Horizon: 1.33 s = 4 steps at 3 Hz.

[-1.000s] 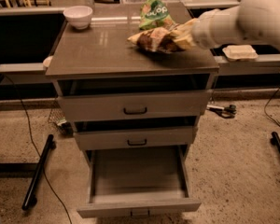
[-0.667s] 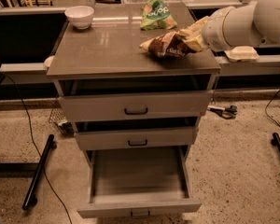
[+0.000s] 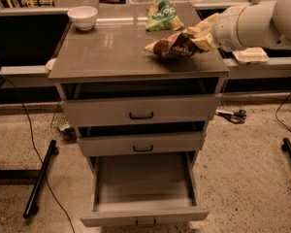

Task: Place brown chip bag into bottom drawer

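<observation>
The brown chip bag (image 3: 173, 45) hangs just above the right part of the cabinet top (image 3: 111, 52), tilted, its yellow-tan edge toward my arm. My gripper (image 3: 205, 37) is shut on the bag's right end, with the white arm reaching in from the right. The bottom drawer (image 3: 144, 215) is pulled wide open below, its tray empty. The smaller green snack bag (image 3: 161, 14) lies at the back of the cabinet top, apart from the gripper.
A white bowl (image 3: 82, 17) stands at the back left of the top. The top drawer (image 3: 140, 109) and middle drawer (image 3: 141, 143) sit slightly pulled out. Black stand legs (image 3: 39, 178) and cables lie on the floor left and right. A small tool (image 3: 233, 114) lies right of the cabinet.
My arm has moved to the right with the brown chip bag in the gripper, carrying it toward the right edge of the cabinet top. The drawers have not moved.
</observation>
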Tool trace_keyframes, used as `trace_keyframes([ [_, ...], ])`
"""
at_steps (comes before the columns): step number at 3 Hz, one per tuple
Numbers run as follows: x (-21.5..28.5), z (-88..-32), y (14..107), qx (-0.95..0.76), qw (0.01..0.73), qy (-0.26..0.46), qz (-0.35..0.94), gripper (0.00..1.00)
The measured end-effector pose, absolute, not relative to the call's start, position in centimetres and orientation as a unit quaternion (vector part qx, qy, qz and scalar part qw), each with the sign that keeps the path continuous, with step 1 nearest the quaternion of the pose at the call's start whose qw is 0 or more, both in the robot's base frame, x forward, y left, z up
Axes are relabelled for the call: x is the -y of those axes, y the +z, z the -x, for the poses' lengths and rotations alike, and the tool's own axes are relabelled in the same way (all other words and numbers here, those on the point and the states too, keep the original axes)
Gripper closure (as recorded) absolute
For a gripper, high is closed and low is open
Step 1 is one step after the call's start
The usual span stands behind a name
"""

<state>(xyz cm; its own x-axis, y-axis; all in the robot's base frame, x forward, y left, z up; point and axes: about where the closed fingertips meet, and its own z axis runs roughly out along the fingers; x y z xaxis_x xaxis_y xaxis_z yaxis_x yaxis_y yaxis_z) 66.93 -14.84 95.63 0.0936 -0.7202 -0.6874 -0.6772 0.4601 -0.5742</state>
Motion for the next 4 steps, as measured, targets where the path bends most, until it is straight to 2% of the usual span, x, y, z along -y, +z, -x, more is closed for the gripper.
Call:
trace_keyframes([
  [2,11.2,-55.0,102.8,-0.547,0.625,0.08,0.551,1.0],
  [3,11.4,-50.2,103.2,-0.524,0.638,0.092,0.557,1.0],
  [4,10.2,-48.3,98.7,-0.548,0.613,0.129,0.555,1.0],
])
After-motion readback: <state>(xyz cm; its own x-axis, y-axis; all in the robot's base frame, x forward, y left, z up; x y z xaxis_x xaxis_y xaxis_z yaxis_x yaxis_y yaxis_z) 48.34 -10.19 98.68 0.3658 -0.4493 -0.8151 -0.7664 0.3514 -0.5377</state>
